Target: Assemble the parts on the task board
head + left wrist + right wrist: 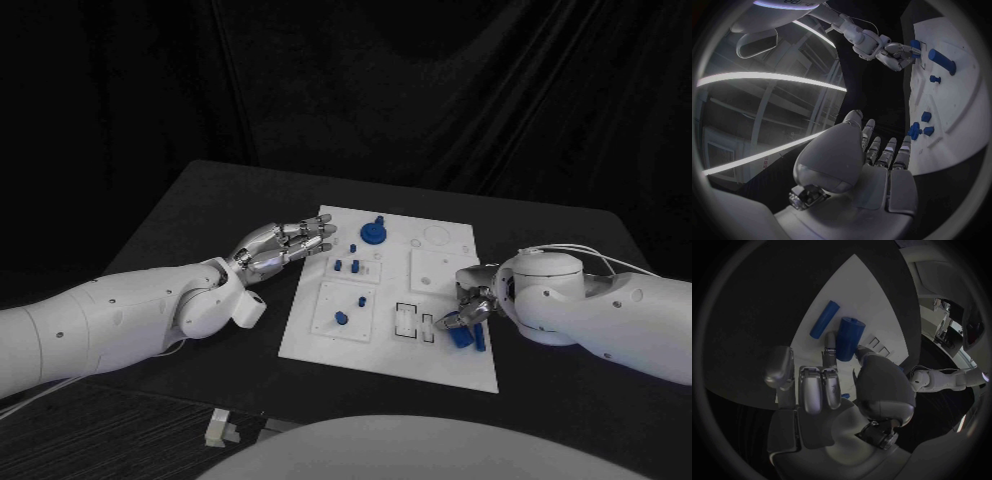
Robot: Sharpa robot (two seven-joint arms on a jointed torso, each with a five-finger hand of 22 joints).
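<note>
Nearest, at the board's near right corner: right hand [469, 318] holding nothing, above a blue cylinder [850, 336] on the white task board [454, 365]; a second blue cylinder [824, 319] lying flat beside it. Farther, at the board's left edge: left hand [283, 245] open, fingers apart, holding nothing, above the black tabletop [188, 215]. Behind, small blue parts [351, 265] standing on the board.

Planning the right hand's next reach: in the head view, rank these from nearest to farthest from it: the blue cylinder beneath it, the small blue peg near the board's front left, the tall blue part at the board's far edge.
1. Blue cylinder: beneath the right hand, at the task board front right.
2. Small blue peg: front left.
3. Tall blue part: far edge, nearer the left hand.
</note>
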